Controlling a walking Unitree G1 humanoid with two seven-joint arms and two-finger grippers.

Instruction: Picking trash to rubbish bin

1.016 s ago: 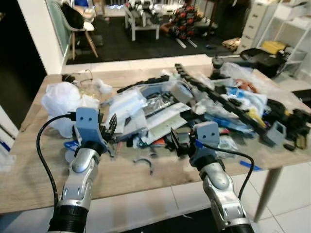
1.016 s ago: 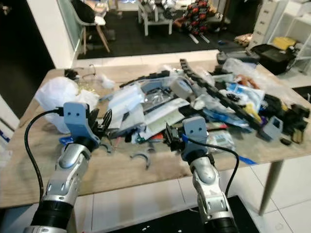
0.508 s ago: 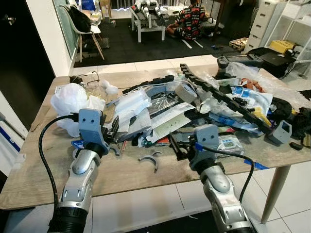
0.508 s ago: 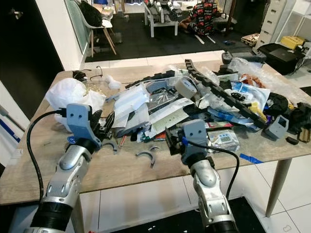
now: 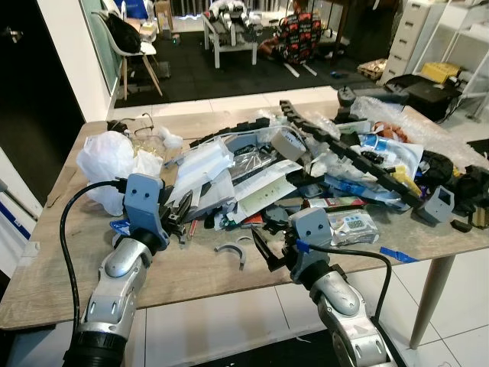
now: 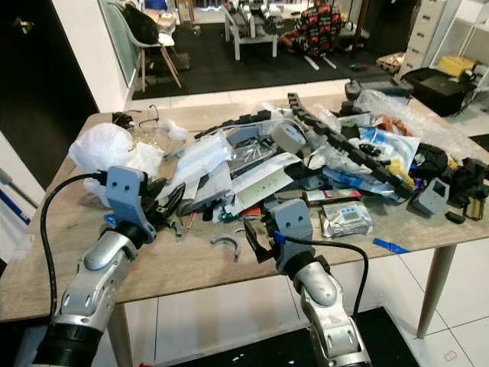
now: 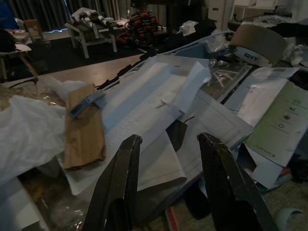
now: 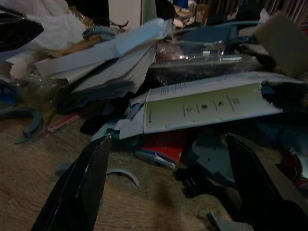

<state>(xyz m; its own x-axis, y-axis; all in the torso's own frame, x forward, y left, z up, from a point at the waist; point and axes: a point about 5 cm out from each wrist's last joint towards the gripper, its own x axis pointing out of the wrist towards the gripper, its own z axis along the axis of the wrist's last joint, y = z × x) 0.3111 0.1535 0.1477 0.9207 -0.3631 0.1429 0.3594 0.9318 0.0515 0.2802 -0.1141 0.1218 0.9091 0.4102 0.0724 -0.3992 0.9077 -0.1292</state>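
Wooden table [image 5: 46,252] heaped with trash [image 5: 260,180], left claw [image 5: 182,208] and right claw [image 5: 263,246] both released, empty

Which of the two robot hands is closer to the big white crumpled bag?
The left gripper. It hovers open just beside the white plastic bag at the table's left end, while the right gripper sits open farther away, near the front edge.

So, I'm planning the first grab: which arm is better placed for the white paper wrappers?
Probably left. The left pincer is open, its fingers right at the white paper wrappers. The right pincer, also open, faces the green-white card instead.
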